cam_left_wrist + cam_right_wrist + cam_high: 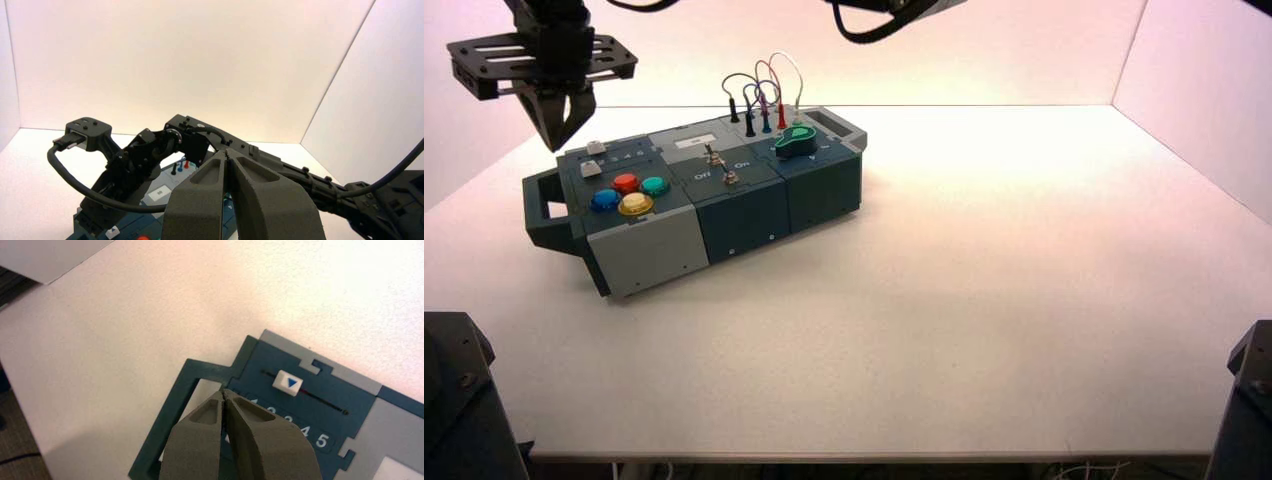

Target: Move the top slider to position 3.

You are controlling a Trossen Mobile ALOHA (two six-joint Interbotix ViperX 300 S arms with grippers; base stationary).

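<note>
The top slider's pale knob [288,383], marked with a blue triangle, sits on its track about level with the digit 2 [270,412]. Position 3 [288,421] is the following numeral in the white row. My right gripper [223,392] is shut with nothing in it. It hangs over the box's end handle [187,382] beside the digit 1, apart from the knob. In the high view this gripper [559,143] points down at the box's left end, close to the knob [595,148]. My left gripper [228,151] is shut and held up in front of the box.
The box [724,205] lies turned on the white table, with coloured round buttons [629,193], two toggle switches [721,165], a green knob [796,141] and plugged wires [764,100]. The right arm [280,167] stretches across above the box. White walls stand behind and at the right.
</note>
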